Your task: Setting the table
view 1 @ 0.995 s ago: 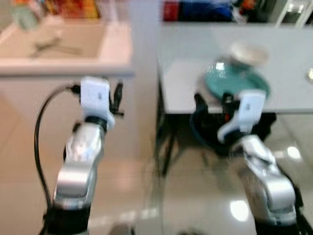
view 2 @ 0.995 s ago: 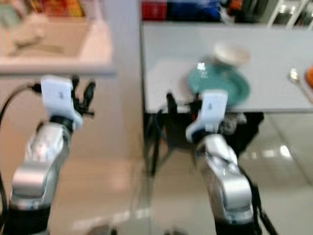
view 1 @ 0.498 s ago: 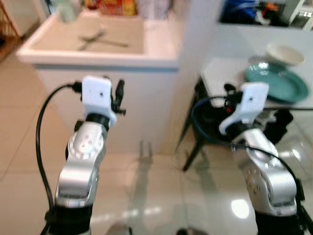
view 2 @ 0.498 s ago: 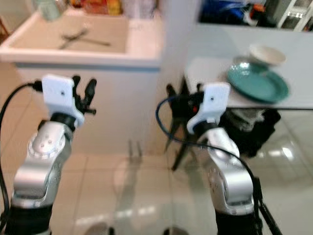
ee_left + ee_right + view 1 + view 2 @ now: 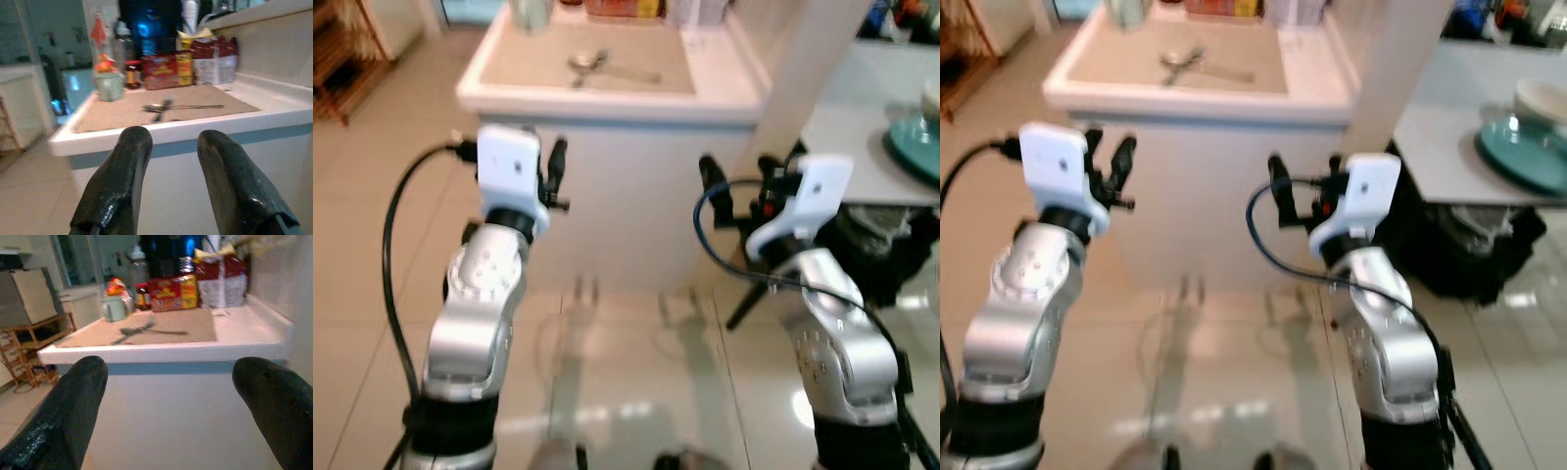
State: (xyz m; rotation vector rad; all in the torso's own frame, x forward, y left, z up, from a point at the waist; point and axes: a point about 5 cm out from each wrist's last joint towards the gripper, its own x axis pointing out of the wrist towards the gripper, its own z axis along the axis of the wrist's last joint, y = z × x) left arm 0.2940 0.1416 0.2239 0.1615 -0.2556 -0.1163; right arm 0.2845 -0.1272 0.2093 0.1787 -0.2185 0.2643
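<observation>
Between both open, empty claws and the cutlery (image 5: 607, 67) stands a white counter (image 5: 607, 98).

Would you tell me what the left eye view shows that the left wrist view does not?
The left eye view alone takes in both arms, the right gripper, the floor and the teal plate on the grey table. The left wrist view alone gives the red packets, the jar and the green cup clearly, at counter height. Both show the counter, the cutlery on its mat, and the open left gripper.
</observation>
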